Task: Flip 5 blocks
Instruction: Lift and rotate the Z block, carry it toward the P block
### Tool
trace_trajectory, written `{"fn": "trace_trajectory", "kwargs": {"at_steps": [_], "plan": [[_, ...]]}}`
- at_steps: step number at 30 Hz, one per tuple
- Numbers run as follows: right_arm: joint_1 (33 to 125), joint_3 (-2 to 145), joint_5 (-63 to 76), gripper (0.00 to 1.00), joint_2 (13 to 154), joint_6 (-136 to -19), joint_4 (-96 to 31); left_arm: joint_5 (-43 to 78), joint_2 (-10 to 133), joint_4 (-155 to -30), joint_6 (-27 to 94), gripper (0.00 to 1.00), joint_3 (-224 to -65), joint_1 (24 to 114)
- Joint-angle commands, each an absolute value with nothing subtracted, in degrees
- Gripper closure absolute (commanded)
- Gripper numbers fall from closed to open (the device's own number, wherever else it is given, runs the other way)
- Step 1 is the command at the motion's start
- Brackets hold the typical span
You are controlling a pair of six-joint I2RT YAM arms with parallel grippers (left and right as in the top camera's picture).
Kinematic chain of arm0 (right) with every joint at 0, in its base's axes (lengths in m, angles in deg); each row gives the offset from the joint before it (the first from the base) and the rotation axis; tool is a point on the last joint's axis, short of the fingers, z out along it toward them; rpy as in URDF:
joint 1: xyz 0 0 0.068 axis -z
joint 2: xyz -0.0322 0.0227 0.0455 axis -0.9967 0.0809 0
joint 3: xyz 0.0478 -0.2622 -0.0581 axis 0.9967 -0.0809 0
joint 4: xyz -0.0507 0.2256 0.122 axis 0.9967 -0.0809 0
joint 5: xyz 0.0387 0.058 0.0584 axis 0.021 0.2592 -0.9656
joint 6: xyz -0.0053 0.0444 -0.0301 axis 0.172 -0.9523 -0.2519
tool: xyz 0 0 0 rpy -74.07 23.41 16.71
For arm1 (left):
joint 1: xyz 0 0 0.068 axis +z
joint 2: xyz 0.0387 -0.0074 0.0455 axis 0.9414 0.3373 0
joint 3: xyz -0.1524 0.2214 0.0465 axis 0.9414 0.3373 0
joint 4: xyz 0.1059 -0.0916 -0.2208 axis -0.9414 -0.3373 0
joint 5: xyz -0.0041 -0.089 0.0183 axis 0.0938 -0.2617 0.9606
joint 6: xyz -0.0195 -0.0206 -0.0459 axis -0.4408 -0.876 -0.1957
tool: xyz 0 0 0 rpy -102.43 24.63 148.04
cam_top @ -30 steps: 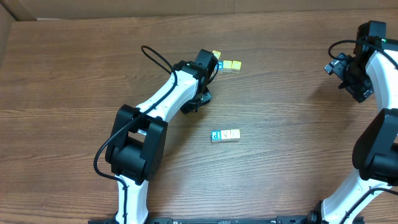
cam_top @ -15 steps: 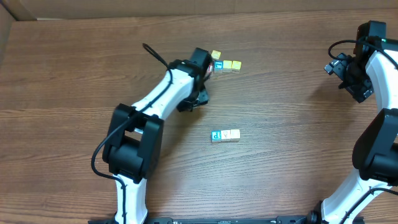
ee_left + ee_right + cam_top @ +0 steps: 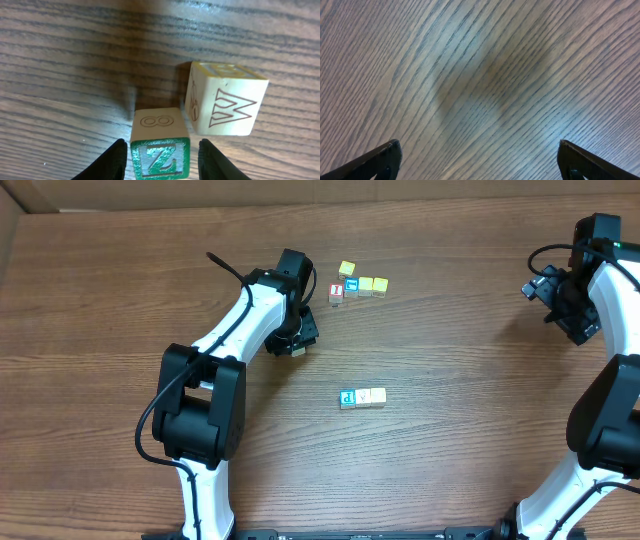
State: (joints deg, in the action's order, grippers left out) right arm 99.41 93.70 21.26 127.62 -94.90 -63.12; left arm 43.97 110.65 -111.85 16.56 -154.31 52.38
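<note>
While the overhead camera is hiding the cubes under the left gripper [image 3: 296, 340], we are seeing them plainly in the left wrist view. The green Z block [image 3: 160, 159] is sitting on the table [image 3: 60, 75] between the two fingers [image 3: 111, 161], an 8 on its side face. The whitish W block [image 3: 227, 105] is standing just beside it, to the far right. Whether those half-closed jaws are pressing the cube, we cannot tell.

Only overhead are we seeing the short row nearer and to the right: blue P block [image 3: 347, 398], whitish block [image 3: 364, 396] and cream block [image 3: 378, 395], touching. The right gripper [image 3: 481, 162] is hanging with jaws spread wide over wood grain at the far right.

Against a second ago, the left arm is sitting farther left, away from the yellow cubes [image 3: 373, 284] and blue-letter cube [image 3: 351, 285], and the red-letter cube [image 3: 336, 293] is now showing. The row and the right arm are staying put.
</note>
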Motion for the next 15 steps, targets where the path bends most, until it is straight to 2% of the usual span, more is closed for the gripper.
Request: {"fn": "trace_trajectory", "kwargs": {"at_steps": [1, 9, 15], "plan": [[99.4, 94.7, 21.8, 0.00, 126.1, -94.7, -63.0, 44.8, 111.5, -112.7, 19.1, 0.59, -154.1, 52.2], [99.4, 94.7, 21.8, 0.00, 126.1, -94.7, -63.0, 44.2, 111.5, -113.4, 23.4, 0.60, -154.1, 52.2], [99.4, 94.7, 21.8, 0.00, 126.1, -94.7, -63.0, 44.3, 111.5, -113.5, 24.6, 0.70, -154.1, 52.2]]}}
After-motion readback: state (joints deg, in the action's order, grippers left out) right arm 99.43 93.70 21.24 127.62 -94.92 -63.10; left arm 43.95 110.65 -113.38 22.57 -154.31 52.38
